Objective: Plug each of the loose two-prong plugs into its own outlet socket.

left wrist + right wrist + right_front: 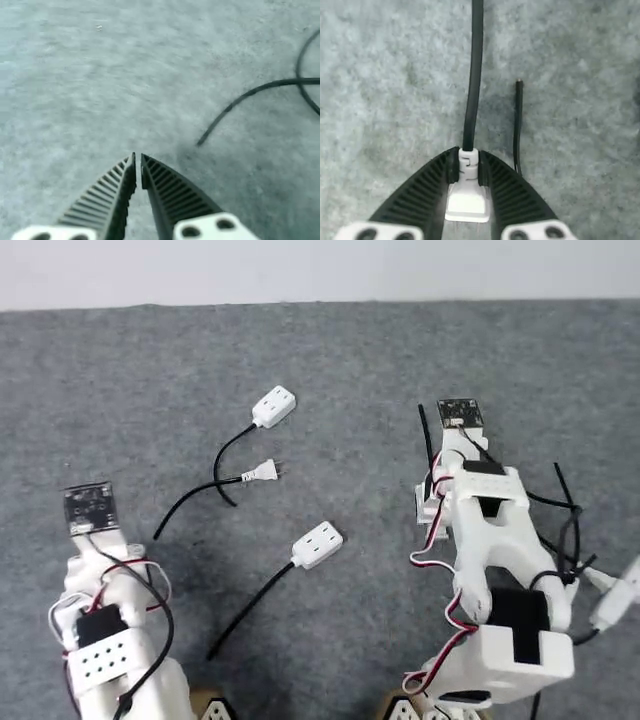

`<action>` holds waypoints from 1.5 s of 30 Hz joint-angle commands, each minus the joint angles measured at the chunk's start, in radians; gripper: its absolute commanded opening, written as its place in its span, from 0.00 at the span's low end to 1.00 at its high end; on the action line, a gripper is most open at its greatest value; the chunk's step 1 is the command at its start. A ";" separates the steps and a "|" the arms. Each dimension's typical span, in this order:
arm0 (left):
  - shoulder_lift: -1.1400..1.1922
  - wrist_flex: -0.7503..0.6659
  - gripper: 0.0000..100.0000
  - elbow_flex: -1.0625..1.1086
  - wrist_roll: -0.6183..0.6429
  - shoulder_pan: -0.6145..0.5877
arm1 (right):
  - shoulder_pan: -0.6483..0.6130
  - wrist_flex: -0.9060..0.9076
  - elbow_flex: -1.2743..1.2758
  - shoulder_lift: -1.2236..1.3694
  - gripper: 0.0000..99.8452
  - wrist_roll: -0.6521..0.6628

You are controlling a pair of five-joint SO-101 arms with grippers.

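The grey surface (380, 360) carries two arms, the right arm (495, 530) and the left arm (105, 625). Between them lie two white outlet sockets, the far socket (275, 405) and the near socket (318, 545). The right claw (468, 157) is clamped on a white plug (466, 200) whose black cord (476, 75) runs straight away from it over the surface, while the left claw (138, 167) hangs over bare surface, closed with its tips nearly touching. A second two-prong plug (262, 473) lies loose between the two sockets, touching neither.
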 commanded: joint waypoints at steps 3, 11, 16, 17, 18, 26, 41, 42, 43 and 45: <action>-0.009 0.186 0.02 -0.150 -0.155 0.285 | 0.007 -0.027 -0.003 -0.051 0.01 0.017; 0.002 0.239 0.20 -0.349 -0.161 0.758 | 0.048 -0.018 -0.003 -0.051 0.01 0.017; 0.129 0.187 0.24 -0.354 -0.161 0.902 | 0.059 -0.016 -0.003 -0.051 0.01 0.023; 0.183 0.149 0.24 -0.358 -0.161 0.901 | 0.059 -0.016 -0.003 -0.053 0.01 0.023; 0.242 0.114 0.24 -0.369 -0.161 0.899 | 0.059 -0.016 -0.003 -0.053 0.01 0.023; 0.747 0.032 0.24 -0.625 -0.164 0.905 | 0.058 -0.016 -0.003 -0.053 0.01 0.025; 1.168 0.166 0.24 -0.903 -0.304 0.905 | 0.058 -0.016 -0.003 -0.054 0.01 0.057; 1.181 0.170 0.24 -0.912 -0.302 0.905 | 0.058 -0.016 -0.003 -0.054 0.01 0.057; 1.192 0.172 0.24 -0.920 -0.302 0.904 | 0.058 -0.016 -0.003 -0.054 0.01 0.057; 1.206 0.198 0.24 -0.931 -0.302 0.902 | 0.058 -0.016 -0.003 -0.054 0.01 0.057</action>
